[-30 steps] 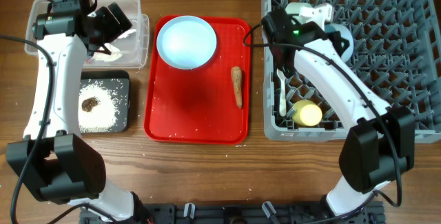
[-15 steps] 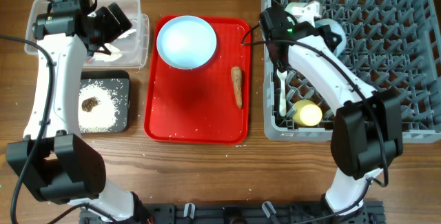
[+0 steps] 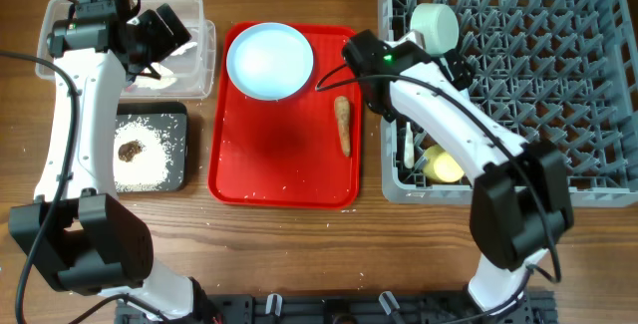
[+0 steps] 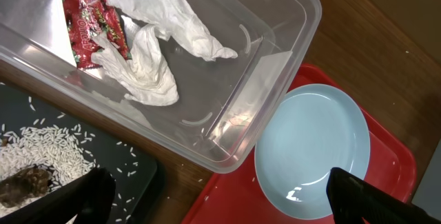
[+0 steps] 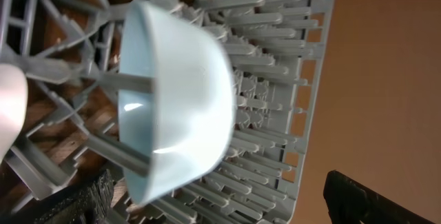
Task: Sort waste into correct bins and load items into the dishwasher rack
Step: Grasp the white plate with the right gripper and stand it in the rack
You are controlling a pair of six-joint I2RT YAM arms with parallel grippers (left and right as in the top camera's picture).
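The grey dishwasher rack (image 3: 558, 85) holds a pale green bowl (image 3: 436, 25) on its side, a white spoon (image 3: 407, 145) and a yellow cup (image 3: 446, 167). A pale blue bowl (image 5: 172, 100) stands on edge between the pegs. My right gripper (image 3: 451, 65) is open just in front of it and holds nothing. The pale blue plate (image 3: 269, 60) and the carrot-shaped piece (image 3: 343, 125) lie on the red tray (image 3: 269, 174). My left gripper (image 3: 164, 30) hangs open over the clear tub (image 3: 195, 75), which holds the red-and-white wrapper (image 4: 93, 21) and crumpled paper (image 4: 151, 65).
The black tray (image 3: 176, 115) at the left carries rice crumbs (image 3: 150, 169) and a dark brown lump (image 3: 130, 150). Loose grains dot the red tray and the wood near the black tray. My right arm crosses the rack's left side.
My right gripper has opened and let go of the pale blue bowl, then drawn back to the left. The bowl stays standing in the rack. The left arm has not moved.
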